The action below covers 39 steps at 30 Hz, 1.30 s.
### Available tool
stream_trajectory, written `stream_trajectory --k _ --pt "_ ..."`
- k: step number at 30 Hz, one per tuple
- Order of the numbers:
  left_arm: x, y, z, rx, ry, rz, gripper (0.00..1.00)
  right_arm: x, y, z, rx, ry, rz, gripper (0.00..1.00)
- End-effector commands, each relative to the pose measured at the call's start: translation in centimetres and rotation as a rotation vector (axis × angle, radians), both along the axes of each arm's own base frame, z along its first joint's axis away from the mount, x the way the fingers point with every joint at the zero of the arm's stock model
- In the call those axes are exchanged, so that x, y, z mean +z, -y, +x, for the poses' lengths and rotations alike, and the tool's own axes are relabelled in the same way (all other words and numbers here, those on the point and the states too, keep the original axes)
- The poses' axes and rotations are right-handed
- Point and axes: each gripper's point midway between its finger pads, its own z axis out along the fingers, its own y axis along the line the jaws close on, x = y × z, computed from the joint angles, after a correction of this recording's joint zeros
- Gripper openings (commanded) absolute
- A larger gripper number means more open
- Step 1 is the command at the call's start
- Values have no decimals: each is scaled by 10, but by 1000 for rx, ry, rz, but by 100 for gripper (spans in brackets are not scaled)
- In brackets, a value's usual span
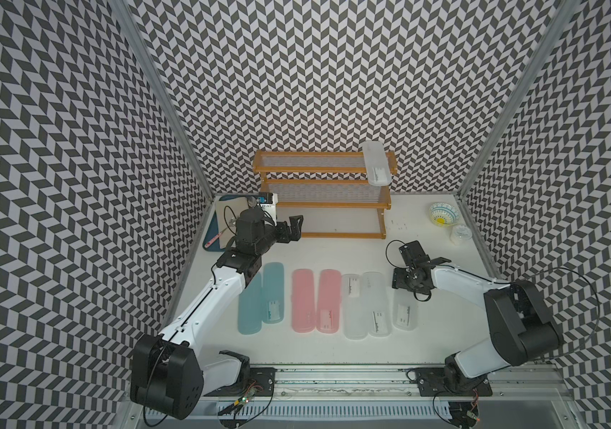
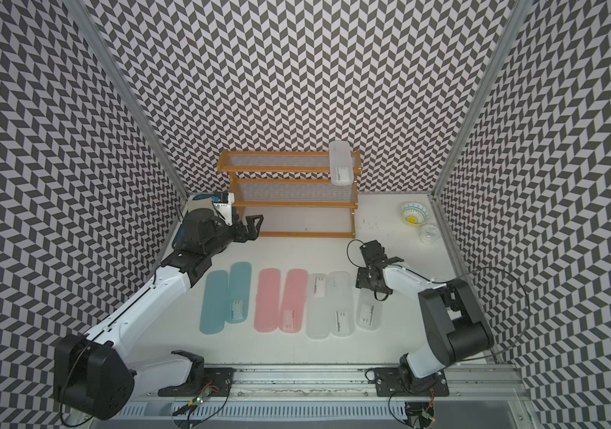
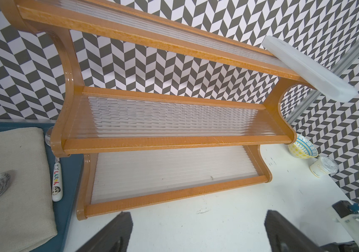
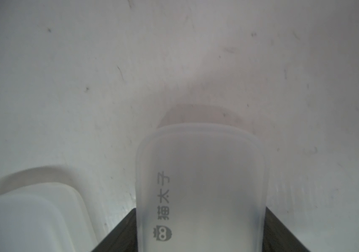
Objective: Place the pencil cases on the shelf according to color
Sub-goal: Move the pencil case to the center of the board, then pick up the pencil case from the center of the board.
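Note:
The orange-brown shelf [image 1: 333, 203] [image 2: 293, 204] [image 3: 174, 141] stands at the back. One frosted white pencil case [image 1: 375, 163] [image 3: 309, 69] lies across the right end of its top tier and overhangs the front. On the table lie two teal cases [image 1: 250, 304], two pink cases [image 1: 304, 301] and three white ones [image 1: 355, 306] in a row. My right gripper [image 1: 402, 286] [image 4: 200, 209] points down over the far end of the rightmost white case [image 1: 405, 312] [image 4: 200, 174], fingers against both its sides. My left gripper [image 1: 294, 226] [image 3: 198, 229] hangs open and empty before the shelf's lowest tier.
A dark blue tray [image 1: 212, 237] [image 3: 69, 196] with a beige cloth and spoons sits left of the shelf, under my left arm. A patterned bowl [image 1: 442, 214] and a small white cup [image 1: 459, 234] stand at the back right. Patterned walls close in on three sides.

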Motion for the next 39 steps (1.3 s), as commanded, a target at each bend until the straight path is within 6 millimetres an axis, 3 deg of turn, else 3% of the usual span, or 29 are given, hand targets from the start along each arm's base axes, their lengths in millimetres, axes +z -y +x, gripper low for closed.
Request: stream_trajectory --k 1,6,10,16,19,26,32,39 --pt "9 3 -3 -17 20 -8 100 16 0 34 32 66 -21 72" --pt "7 4 -3 -18 15 -6 100 33 7 59 24 91 -77 92" --pt "8 3 -3 -17 18 -4 100 45 13 42 -11 108 -65 97" --pt "9 3 -2 -15 21 -5 100 41 -9 -11 -7 103 98 97" --pt "8 4 -2 -18 17 -6 100 32 -20 -27 2 86 121 97" --pt "6 6 -3 -26 13 -13 100 19 -31 -29 18 54 100 97" --pt "12 8 -6 -37 24 -18 100 9 -5 -37 -47 23 -25 100" --pt "15 9 -7 -44 30 -27 100 14 5 -43 -81 29 -27 100"
